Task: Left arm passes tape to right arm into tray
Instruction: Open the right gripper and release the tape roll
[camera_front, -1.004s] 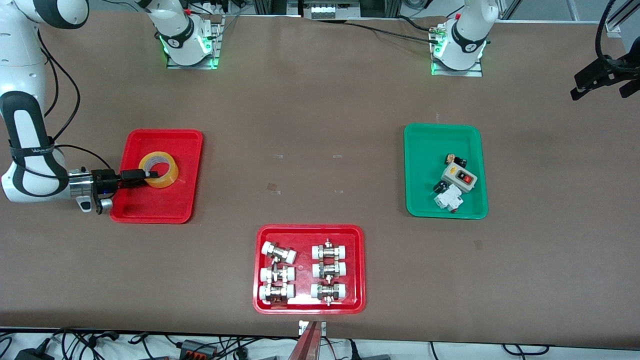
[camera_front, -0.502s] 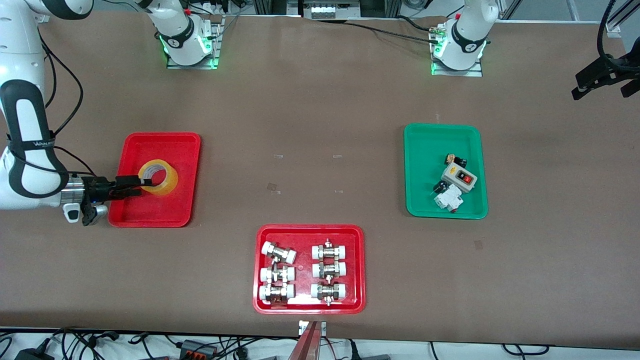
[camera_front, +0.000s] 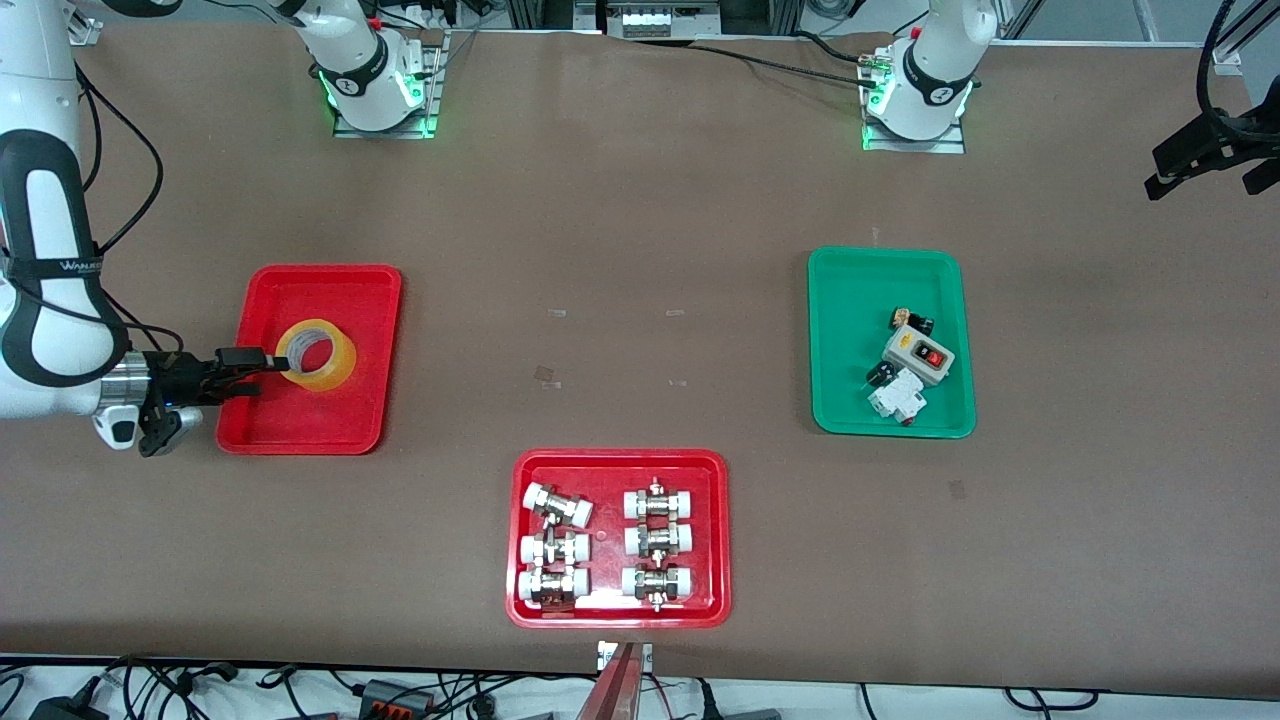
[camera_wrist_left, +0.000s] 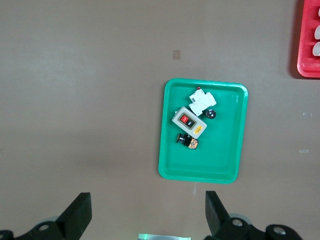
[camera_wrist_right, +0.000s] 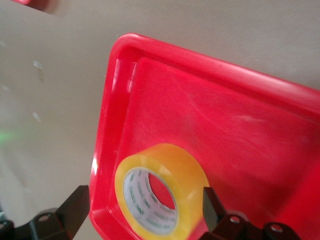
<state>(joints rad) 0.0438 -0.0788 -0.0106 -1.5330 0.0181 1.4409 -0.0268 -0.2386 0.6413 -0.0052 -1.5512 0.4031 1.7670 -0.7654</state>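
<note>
Even, bright overhead light w/ soft, faint shadows under the trays on the brown table (camera_front: 640, 300). Green LED glow at both arm bases. Front view sharp. Right wrist view slightly soft, w/ white glare streaks on the red tray (camera_wrist_right: 240, 130); the tape (camera_wrist_right: 160, 192) looks glossy.

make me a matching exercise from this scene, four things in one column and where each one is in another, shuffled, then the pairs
Things
1. tape
2. grey switch box
3. white-capped metal fittings
4. right gripper

Places
A. in the green tray
B. in the wide red tray, nearest the front camera
C. over the edge of the narrow red tray, open, beside the roll
D. lying in the narrow red tray, free of any gripper

Pairs: 1-D, 2-A, 3-B, 4-C
</note>
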